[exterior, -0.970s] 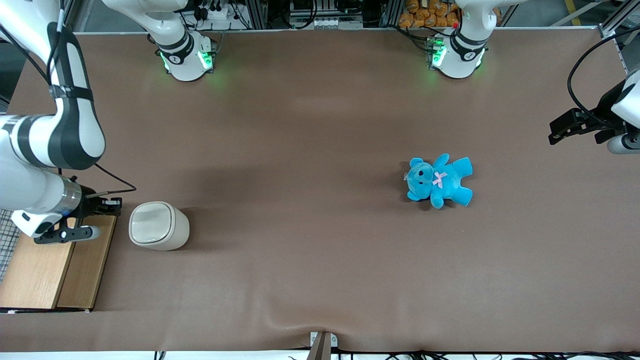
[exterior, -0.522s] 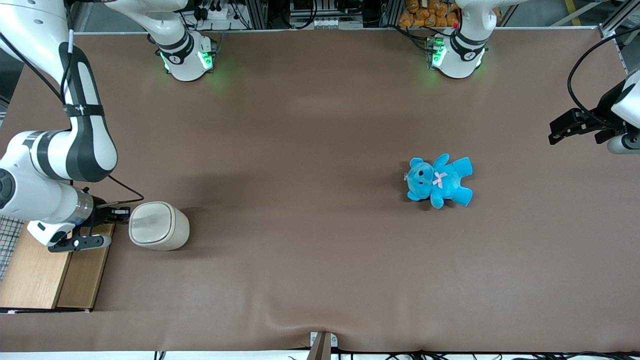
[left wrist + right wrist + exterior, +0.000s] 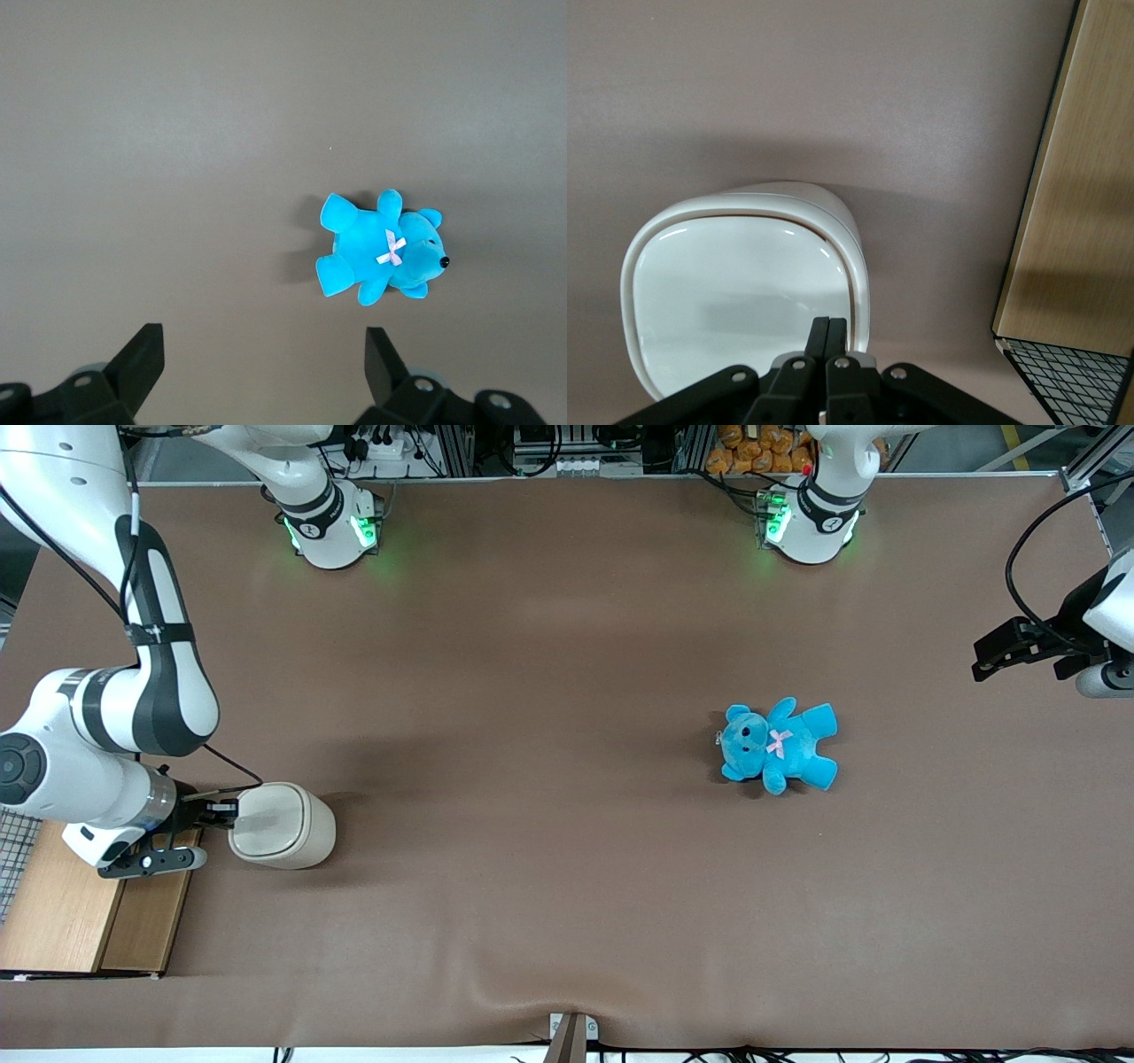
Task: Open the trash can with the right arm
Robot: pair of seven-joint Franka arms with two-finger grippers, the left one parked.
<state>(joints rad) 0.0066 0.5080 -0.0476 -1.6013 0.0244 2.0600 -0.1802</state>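
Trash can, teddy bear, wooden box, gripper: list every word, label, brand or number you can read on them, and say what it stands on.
None can be read.
Trash can: plain cream-white, lid and body bear no text.
Teddy bear: only a pink bow, no tag legible.
Wooden box: bare wood and wire mesh, no label.
Gripper: shut, at the trash can's lid edge toward the working arm's end; black, no marking.
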